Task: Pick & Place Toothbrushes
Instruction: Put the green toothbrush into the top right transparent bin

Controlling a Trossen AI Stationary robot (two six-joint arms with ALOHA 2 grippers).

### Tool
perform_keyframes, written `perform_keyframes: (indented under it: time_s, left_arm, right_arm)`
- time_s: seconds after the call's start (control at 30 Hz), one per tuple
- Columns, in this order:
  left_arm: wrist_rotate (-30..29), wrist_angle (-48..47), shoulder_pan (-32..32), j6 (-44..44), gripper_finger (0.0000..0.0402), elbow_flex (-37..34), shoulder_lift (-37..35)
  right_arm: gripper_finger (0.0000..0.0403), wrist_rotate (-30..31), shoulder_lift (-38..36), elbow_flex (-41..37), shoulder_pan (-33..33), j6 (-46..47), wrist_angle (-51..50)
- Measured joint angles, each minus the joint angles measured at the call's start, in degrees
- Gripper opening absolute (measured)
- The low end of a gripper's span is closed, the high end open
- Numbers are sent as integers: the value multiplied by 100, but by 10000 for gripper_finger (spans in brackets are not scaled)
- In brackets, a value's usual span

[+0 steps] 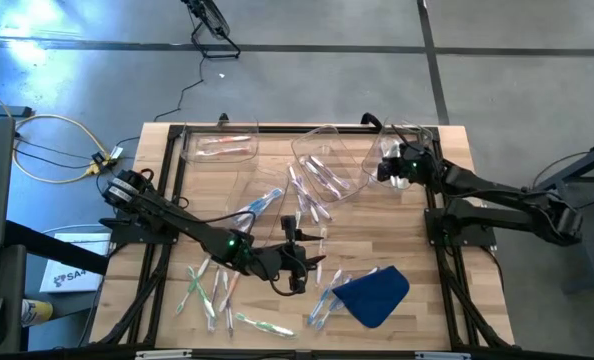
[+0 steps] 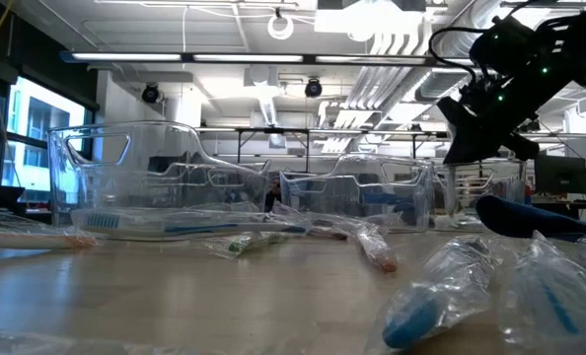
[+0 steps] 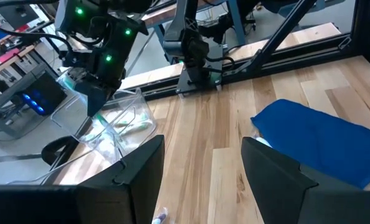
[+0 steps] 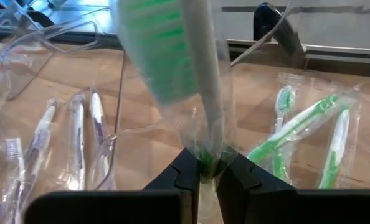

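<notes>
Wrapped toothbrush (image 4: 191, 81) head blurred, cut off at the frame's top; handle hidden between the fingers.

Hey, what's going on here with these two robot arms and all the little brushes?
The robot is sorting wrapped toothbrushes into clear plastic bins. The right gripper is pinching a green-bristled toothbrush in a clear wrapper over the clear bin at the table's far right, where other green toothbrushes already lie. The left gripper hovers open above the wooden table, near a blue cloth. Many wrapped toothbrushes are scattered on the table.
</notes>
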Motion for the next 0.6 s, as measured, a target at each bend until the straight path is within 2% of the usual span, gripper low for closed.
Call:
perform_keyframes:
  time_s: [0.33, 0.5, 0.6]
  left_arm:
    - [0, -77, 0, -4, 209, 0, 0]
    - [0, -109, 0, -2, 209, 0, 0]
    - [0, -109, 0, -2, 209, 0, 0]
  right_arm:
    - [37, 128, -6, 0, -39, -164, 10]
    - [81, 177, -6, 0, -39, -363, 29]
    - [117, 516, -9, 0, -37, -183, 48]
